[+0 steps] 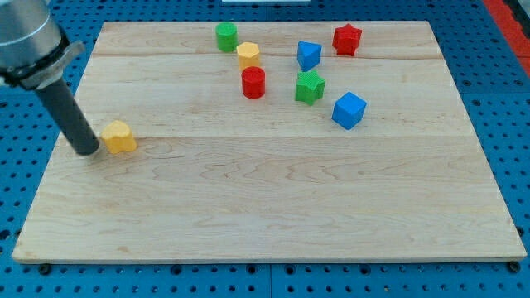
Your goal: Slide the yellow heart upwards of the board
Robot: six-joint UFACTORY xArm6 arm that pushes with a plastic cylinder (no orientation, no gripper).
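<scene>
Inspection of the wooden board [273,207], single camera view.

The yellow heart [120,136] lies at the left side of the board, roughly mid-depth, well apart from all other blocks. My tip [87,151] stands immediately to the left of the heart, at or very near contact; whether the two actually touch cannot be determined. The rod rises from the tip toward the upper left, leaning away from the heart. The arm carries no jaws or clasping parts: only the bare rod end, holding nothing.

The remaining blocks are clustered at the far side of the board, right of centre. A green cylinder [226,36] sits farthest left in the group, near the far edge. A yellow block [248,55], shape not clear, lies just right and nearer. A red cylinder [253,82] sits directly in front of it. A green star-like block [310,87] lies to the right of the red cylinder. A blue block [308,55] sits just beyond the green one. A red star-like block [347,39] lies at far right of the group. A blue cube [349,110] is the nearest of the cluster.
</scene>
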